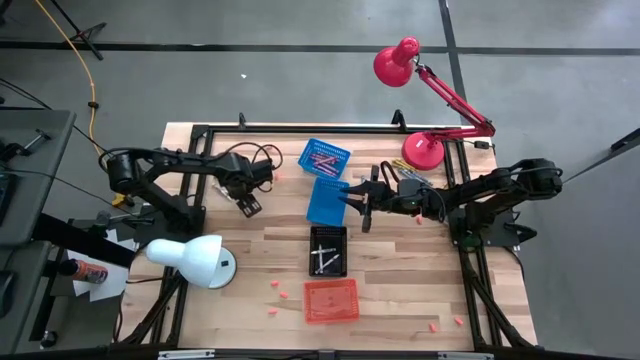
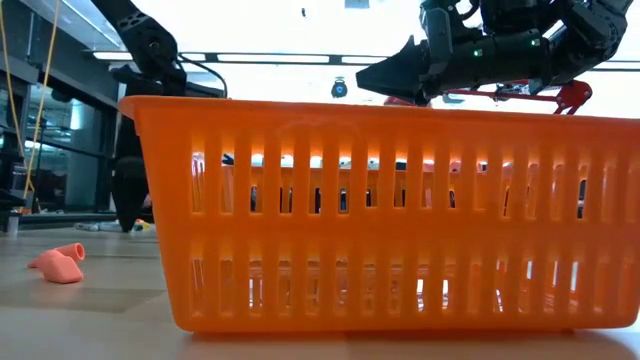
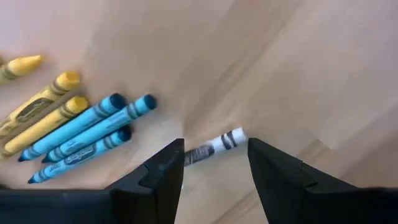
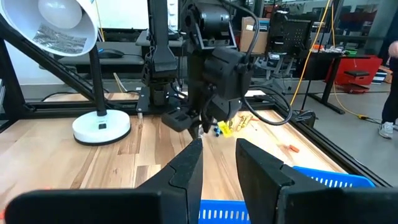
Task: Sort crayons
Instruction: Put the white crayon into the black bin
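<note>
My left gripper (image 3: 216,144) (image 1: 248,207) points down at the table, open, left of the blue baskets. A grey-and-white crayon (image 3: 227,140) lies flat on the wood between its two fingers; I see no touch. Beside it lie three yellow crayons (image 3: 43,109) and three blue crayons (image 3: 87,134). My right gripper (image 4: 217,146) hangs level over the nearer blue basket (image 1: 325,202), open, with nothing between its fingers. The far blue basket (image 1: 325,157) holds several crayons. The black basket (image 1: 328,250) holds pale crayons.
An orange basket (image 1: 331,300) stands near the front edge and fills the low view (image 2: 380,210). Small pink bits (image 2: 58,265) lie scattered on the wood around it. A white lamp (image 1: 195,258) stands front left and a red lamp (image 1: 425,150) back right.
</note>
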Motion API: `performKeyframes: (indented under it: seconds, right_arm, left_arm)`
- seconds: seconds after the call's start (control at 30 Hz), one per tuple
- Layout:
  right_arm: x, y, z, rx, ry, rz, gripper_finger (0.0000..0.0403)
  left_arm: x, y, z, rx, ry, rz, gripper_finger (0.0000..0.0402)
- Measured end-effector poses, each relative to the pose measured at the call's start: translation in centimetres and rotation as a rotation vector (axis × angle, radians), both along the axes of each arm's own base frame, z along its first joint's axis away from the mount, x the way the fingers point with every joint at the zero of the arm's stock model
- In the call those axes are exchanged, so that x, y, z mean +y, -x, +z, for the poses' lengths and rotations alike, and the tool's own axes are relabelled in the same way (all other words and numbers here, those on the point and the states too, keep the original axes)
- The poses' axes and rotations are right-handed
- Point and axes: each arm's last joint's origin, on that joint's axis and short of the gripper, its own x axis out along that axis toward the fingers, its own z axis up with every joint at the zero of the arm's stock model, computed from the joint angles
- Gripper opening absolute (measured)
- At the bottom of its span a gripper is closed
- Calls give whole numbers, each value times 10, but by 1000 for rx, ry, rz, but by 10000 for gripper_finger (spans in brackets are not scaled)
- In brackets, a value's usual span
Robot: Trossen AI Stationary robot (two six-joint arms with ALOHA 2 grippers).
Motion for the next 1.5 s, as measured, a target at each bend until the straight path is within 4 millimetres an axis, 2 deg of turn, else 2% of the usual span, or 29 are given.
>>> performKeyframes:
  seconds: [0.27, 0.53, 1.27, 1.5]
  right_arm:
    - [0, 0, 0, 0, 0, 0, 91]
    - [0, 0, 0, -1, 0, 0, 91]
    - [0, 0, -1, 14, -2, 0, 91]
    - [0, 0, -2, 20, -18, -1, 91]
  left_arm:
    - [0, -7, 8, -27, 14, -44, 170]
    - [0, -8, 23, 45, 48, -143, 170]
    - [2, -7, 22, 76, 112, -671, 170]
    - [-1, 3, 8, 146, 116, -809, 170]
